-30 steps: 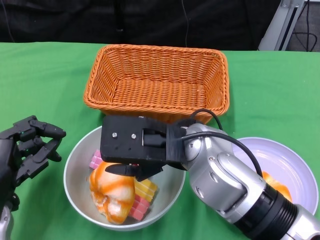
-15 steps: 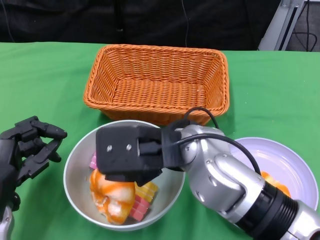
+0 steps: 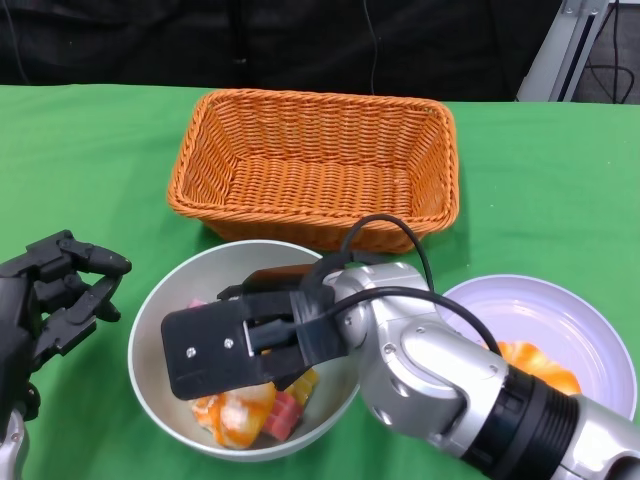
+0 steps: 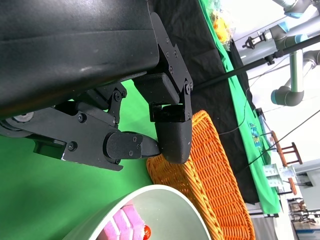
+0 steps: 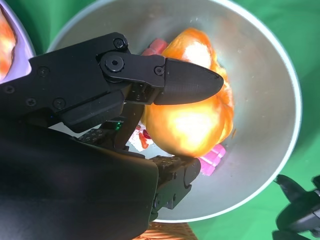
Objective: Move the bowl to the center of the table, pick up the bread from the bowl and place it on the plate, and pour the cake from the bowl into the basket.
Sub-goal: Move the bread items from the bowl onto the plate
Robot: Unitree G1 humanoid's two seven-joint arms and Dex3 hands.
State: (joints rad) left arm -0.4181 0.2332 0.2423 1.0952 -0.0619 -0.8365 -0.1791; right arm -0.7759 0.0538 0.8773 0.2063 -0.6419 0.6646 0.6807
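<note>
Green cloth-covered table (image 3: 90, 150), black curtain (image 3: 300, 40) behind, grey metal frame (image 3: 560, 50) at far right

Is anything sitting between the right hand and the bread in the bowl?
Nothing visible. In the right wrist view the right hand has a finger over the bread inside the bowl; the pink cake lies beside it.

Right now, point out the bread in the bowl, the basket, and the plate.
bread (image 5: 192, 120), right wrist view, its glazed orange side.
basket (image 3: 310, 170), head view, its woven floor.
plate (image 3: 545, 315), head view, a bare part of its inside.
</note>
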